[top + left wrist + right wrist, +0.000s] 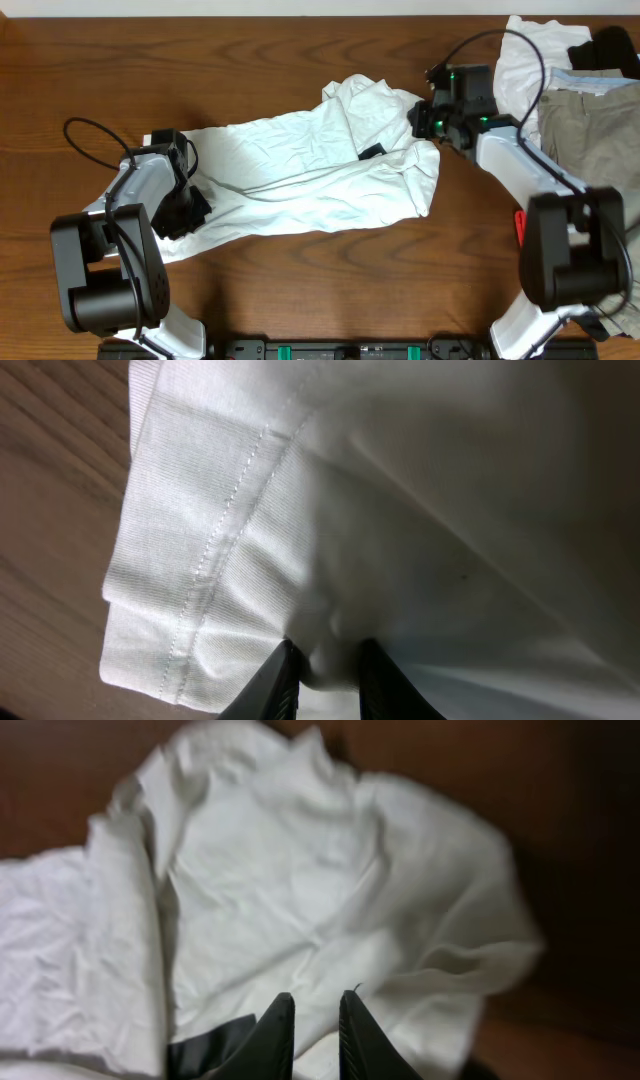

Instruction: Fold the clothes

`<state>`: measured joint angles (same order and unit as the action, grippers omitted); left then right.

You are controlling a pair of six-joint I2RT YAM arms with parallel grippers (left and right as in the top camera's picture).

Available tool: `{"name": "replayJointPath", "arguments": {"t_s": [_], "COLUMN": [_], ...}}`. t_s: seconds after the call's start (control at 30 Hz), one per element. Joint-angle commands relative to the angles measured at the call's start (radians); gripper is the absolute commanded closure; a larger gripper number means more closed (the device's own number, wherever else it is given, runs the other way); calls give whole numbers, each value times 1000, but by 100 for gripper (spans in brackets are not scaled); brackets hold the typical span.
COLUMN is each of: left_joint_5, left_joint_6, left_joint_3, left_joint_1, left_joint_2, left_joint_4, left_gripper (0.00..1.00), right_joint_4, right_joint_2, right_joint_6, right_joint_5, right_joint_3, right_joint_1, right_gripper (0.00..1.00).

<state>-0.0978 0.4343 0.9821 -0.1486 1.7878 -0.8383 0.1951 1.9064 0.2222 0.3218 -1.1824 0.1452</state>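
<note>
Over the table centre, overhead view: large thin wrinkled white cloth garment (300,175) spread from 9 to 2 o'clock on the brown wooden table (250,60).
Label: small dark label (372,152) just right of centre.
Left gripper (185,205): on the garment's 9 o'clock end.
Right gripper (422,120): at its 2 o'clock edge.
Pile at 2 o'clock: khaki trousers (590,130), a white piece (520,60), a black piece (605,45).
Left wrist view: left gripper (330,680) at 6 o'clock, fingers (275,685) pinching a fold of the garment (400,510); stitched hem (225,530) towards 9 o'clock.
Right wrist view: right gripper (317,1035) at 6 o'clock, fingers narrow, tips at the garment (300,890); I cannot tell if cloth is nipped. Dark label (205,1045) at 7 o'clock.
</note>
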Motion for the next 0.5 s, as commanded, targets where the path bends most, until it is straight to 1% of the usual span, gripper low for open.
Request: {"name": "replayJointPath", "arguments": {"t_s": [0.0,0.2,0.27,0.37,0.47], "left_joint_5": [-68,-68,-68,-68,-71], "left_joint_6": [16,16,11,-8,-23], "left_joint_3": [-45,-45,-45,-45,-45], "left_joint_1": [-16,-16,-16,-16,-16], "left_joint_2": [56,56,56,56,56], "left_joint_4": [21,39,48,71,96], "left_gripper": [78,78,78,78,77], "right_joint_4": [-19,-43,-37,-18,-16], "right_joint_2": [72,142,151,151,151], "right_joint_6": [25,25,36,70,69], "right_joint_5": [79,53,-17,-154,-205], "right_joint_3": [2,2,2,2,2], "right_joint_1": [0,-3,-5,-13,-35], "right_gripper": [86,87,90,90,90]}}
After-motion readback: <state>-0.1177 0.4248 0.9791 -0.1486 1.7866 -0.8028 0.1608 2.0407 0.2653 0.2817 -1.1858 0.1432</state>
